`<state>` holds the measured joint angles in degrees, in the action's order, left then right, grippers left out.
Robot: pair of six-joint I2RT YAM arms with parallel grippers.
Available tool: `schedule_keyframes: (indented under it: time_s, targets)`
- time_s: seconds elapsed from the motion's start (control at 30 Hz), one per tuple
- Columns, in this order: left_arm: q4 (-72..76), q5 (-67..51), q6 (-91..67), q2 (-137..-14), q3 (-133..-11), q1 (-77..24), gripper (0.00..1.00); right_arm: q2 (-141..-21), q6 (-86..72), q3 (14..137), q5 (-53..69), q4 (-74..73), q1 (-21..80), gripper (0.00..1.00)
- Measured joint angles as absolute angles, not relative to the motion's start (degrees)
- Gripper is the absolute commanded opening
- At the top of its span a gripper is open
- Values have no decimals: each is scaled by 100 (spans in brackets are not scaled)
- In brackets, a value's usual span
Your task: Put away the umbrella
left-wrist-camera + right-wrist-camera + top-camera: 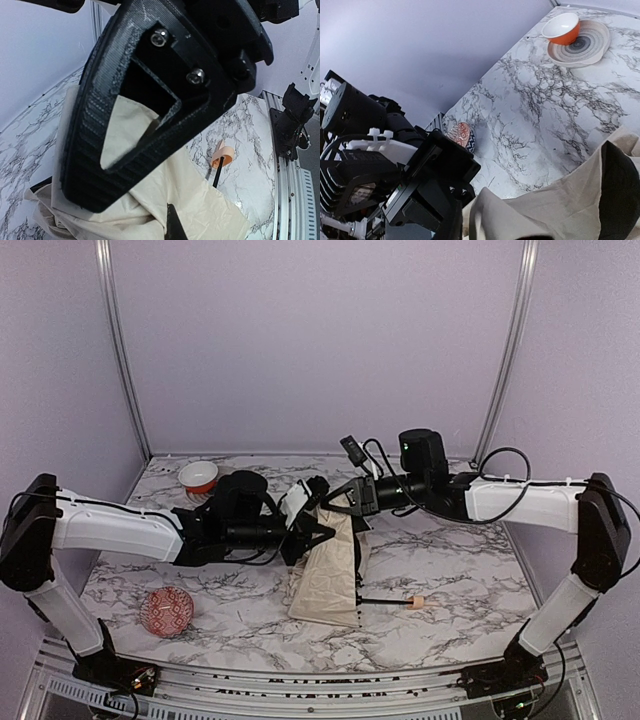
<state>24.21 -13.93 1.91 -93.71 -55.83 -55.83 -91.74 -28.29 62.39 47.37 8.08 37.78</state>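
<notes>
The umbrella (326, 575) lies in the middle of the table, its cream fabric bunched and its top end lifted. Its thin black shaft (384, 600) runs right to the pale tan handle (419, 601). My left gripper (312, 530) comes in from the left and is closed on the upper fabric. In the left wrist view the fabric (200, 200) is pinched between the fingers (135, 210), with the handle (222, 155) beyond. My right gripper (345, 505) meets it from the right. In the right wrist view it (580, 220) is slightly open at the fabric (555, 205).
A red patterned bowl (166, 611) sits at the front left and also shows in the right wrist view (462, 136). An orange bowl (198, 476) stands at the back left on a grey swirl plate (585, 47). Both arms cross the table's middle.
</notes>
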Motion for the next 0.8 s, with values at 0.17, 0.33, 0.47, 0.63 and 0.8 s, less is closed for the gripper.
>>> schedule_keyframes:
  time_s: [0.17, 0.33, 0.47, 0.63, 0.8]
  targets:
    - [2421, -1466, 119, -9312, -5496, -5596, 0, -8976, -2635, 6294, 4794, 397, 3177, 55]
    - [2421, -1479, 58, -9240, -5454, -5634, 0, -8978, -2766, 6108, 4875, 611, 2521, 51]
    - [2421, -1472, 38, -9190, -5454, -5701, 0, -9662, -2456, 6248, 4713, 169, 2552, 46]
    - [2421, -1448, 34, -9159, -5454, -5771, 0, -10801, -1822, 6508, 4471, -805, 2746, 35]
    - [2408, -1269, 34, -9159, -5505, -5776, 0, -11603, -1243, 6989, 4668, -1529, 3420, 17]
